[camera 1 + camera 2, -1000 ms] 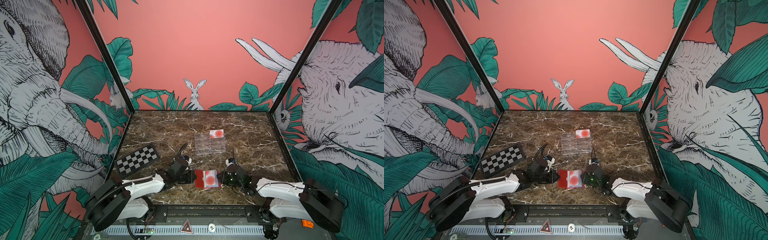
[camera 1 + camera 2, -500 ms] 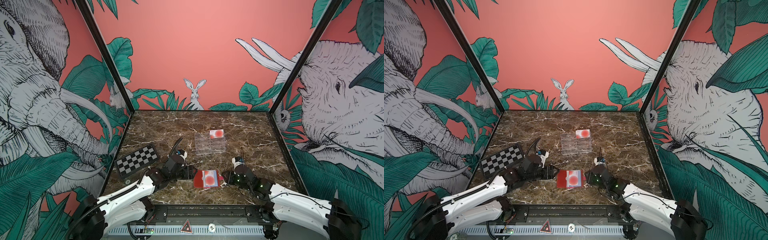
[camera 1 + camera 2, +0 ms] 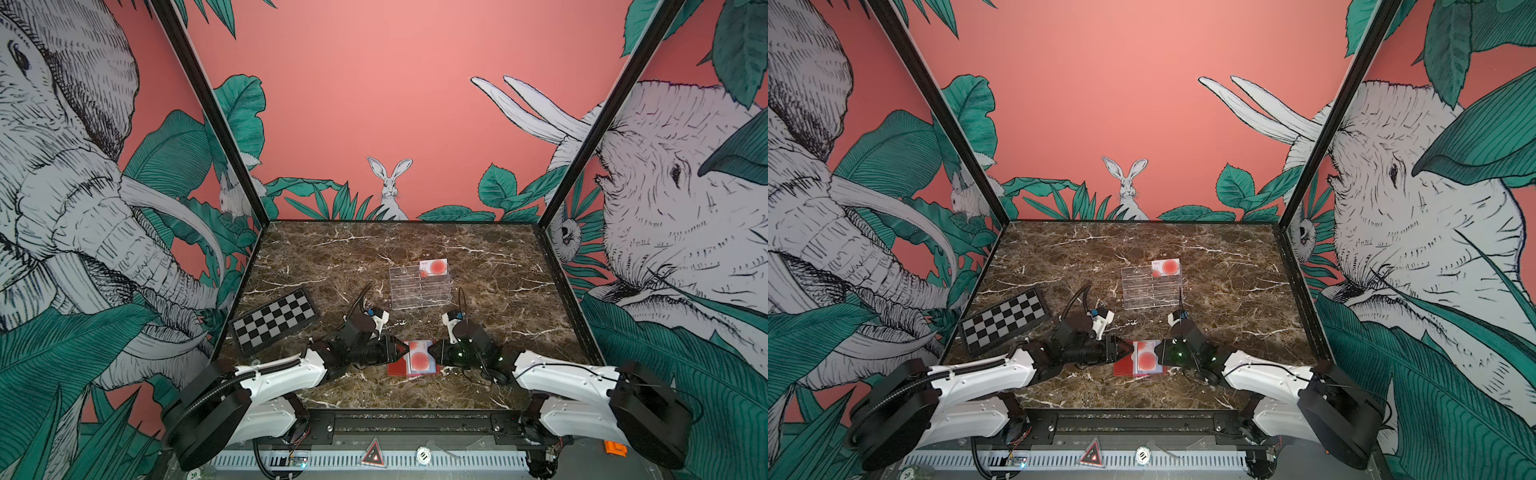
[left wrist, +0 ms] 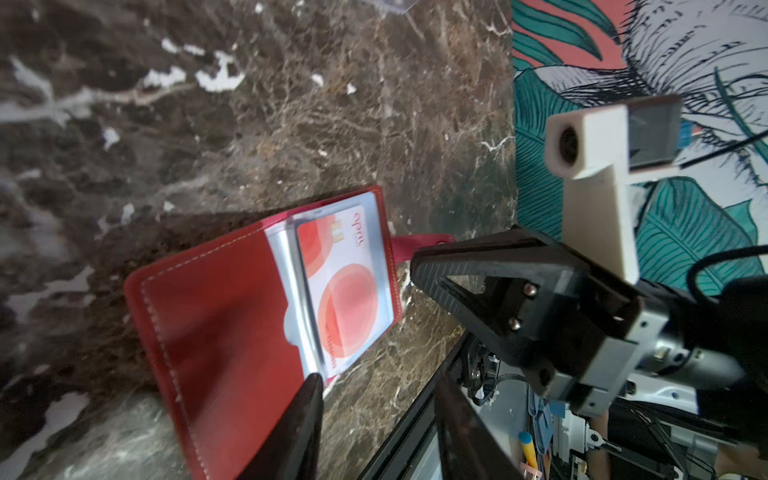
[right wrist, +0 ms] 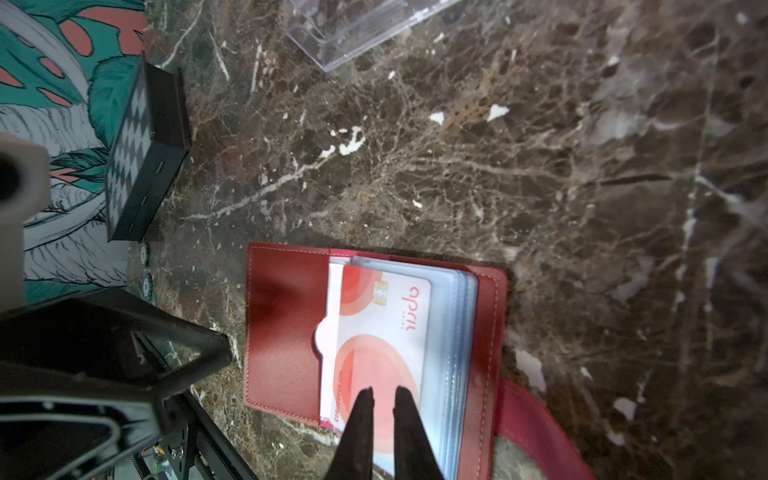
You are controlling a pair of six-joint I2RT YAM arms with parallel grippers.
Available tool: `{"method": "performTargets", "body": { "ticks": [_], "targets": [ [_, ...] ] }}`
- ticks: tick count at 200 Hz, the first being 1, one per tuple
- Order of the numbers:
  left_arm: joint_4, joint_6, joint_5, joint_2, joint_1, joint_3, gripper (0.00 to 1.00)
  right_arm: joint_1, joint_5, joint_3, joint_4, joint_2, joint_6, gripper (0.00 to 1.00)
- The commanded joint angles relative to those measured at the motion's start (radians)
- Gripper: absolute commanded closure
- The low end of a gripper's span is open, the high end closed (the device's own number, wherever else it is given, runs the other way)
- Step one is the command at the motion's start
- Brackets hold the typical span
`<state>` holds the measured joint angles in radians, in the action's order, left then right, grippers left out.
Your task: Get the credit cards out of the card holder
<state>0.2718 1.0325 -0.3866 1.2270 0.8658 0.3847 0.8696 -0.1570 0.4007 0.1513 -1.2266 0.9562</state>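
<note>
The red card holder (image 3: 398,365) (image 3: 1124,365) lies open on the marble near the front edge. A white credit card with a red-orange circle (image 4: 349,291) (image 5: 382,332) sits in its clear sleeve. In the left wrist view my left gripper (image 4: 376,376) is open; one finger (image 4: 303,411) lies over the red flap (image 4: 216,316) and bare marble shows between the jaws. My right gripper (image 5: 381,392) comes in from the snap-tab (image 5: 536,424) side. Its fingertips stand almost together over the sleeved card, with only a slit between them. Another such card (image 3: 433,267) stands on the acrylic stand.
A clear acrylic tiered stand (image 3: 419,286) (image 3: 1152,289) stands behind the holder, mid-table. A black-and-white chequered board (image 3: 274,322) (image 3: 1005,322) lies at the left by the wall. The table's front rail (image 3: 411,415) runs close under both arms.
Both grippers have risen a little at the holder's two sides. The right jaws have narrowed. The holder has stayed in place.
</note>
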Motion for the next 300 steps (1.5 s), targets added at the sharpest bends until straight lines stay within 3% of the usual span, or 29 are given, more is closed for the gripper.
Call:
{"method": "performTargets", "body": {
  "ticks": [1,152,276,300],
  "targets": [
    [0.160,0.061,-0.031,0.052,0.006,-0.027,0.58,-0.006,-0.016,0.017,0.059,-0.043,-0.017,0.91],
    [0.538,0.135,0.032,0.299,0.013,-0.120,0.58,0.012,-0.017,-0.034,0.159,-0.183,0.028,0.96],
    [0.739,0.191,0.022,0.478,0.014,-0.124,0.85,0.022,-0.018,-0.040,0.182,-0.201,0.039,0.98],
    [0.765,0.197,0.018,0.507,0.013,-0.123,0.94,0.023,-0.020,-0.039,0.185,-0.208,0.039,0.99]
  ]
}}
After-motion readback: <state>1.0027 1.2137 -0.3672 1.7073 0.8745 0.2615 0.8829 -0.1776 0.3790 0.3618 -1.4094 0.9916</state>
